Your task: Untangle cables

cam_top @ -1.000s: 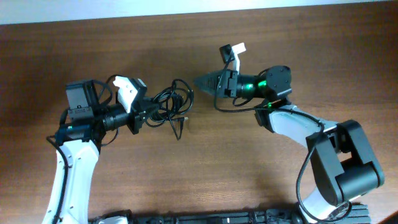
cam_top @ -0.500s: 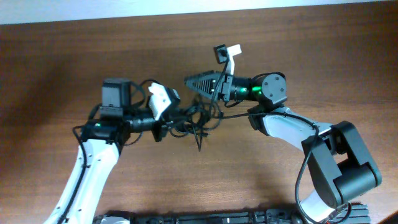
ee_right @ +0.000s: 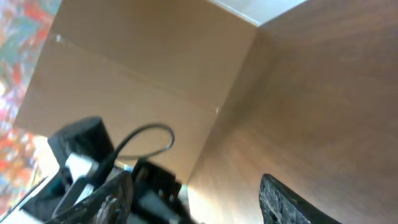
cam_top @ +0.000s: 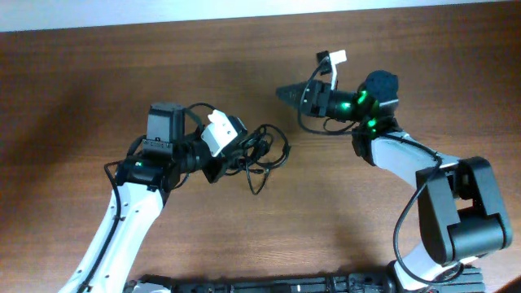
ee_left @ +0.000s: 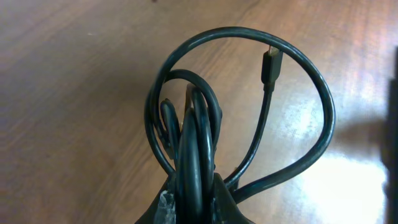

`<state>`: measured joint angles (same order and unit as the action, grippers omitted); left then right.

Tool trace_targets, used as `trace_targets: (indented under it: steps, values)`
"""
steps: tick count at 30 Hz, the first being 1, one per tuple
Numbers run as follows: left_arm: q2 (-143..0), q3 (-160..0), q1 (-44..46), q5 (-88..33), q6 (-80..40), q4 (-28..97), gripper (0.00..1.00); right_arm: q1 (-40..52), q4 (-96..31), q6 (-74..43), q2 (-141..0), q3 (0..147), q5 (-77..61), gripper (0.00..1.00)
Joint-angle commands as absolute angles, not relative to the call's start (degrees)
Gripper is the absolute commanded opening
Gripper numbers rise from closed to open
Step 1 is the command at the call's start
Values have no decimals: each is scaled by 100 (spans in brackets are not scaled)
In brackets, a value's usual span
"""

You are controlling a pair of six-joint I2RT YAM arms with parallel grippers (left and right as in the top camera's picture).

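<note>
A brown wooden table (cam_top: 391,49) lies under both arms, with a pale strip of wall along its 12 o'clock edge. The thin black knotted cables (ee_left: 199,155) sit near the table's middle. Their loops spill toward 3 o'clock and one small plug end (ee_left: 272,62) shows inside the widest loop. The left gripper (cam_top: 230,159) reaches in from 7 o'clock and points toward 3 o'clock, its fingers pinching the bunched cords. The right gripper (cam_top: 286,93) comes from 4 o'clock and points toward 9 o'clock. It hangs at 1 o'clock of the clump, apart from it, its fingers spread around bare air.
</note>
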<state>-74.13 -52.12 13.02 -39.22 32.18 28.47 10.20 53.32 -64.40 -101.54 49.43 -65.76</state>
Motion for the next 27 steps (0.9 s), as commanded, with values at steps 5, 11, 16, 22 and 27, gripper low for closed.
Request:
trace_targets:
  steps: [5,11,16,22,27]
  values:
    - [-7347,-5266,1260,-3706,3299,2425,0,1594,5144,-6171,-10099,4974,-7452,59]
    - [-7347,-5266,1258,-3719,3282,2359,0,1883,4523,-6029,-10099,4971,-7000,59]
    - [-7347,-5266,1258,-3704,3282,2255,0,1911,3813,-5483,-10099,4971,-6674,60]
    - [-7347,-5266,1258,-3708,3282,2130,0,1911,3321,-4958,-10099,4971,-6484,60]
    - [-7347,-5266,1260,-3706,3286,2119,0,1994,2939,-4840,-10099,4974,-6355,66]
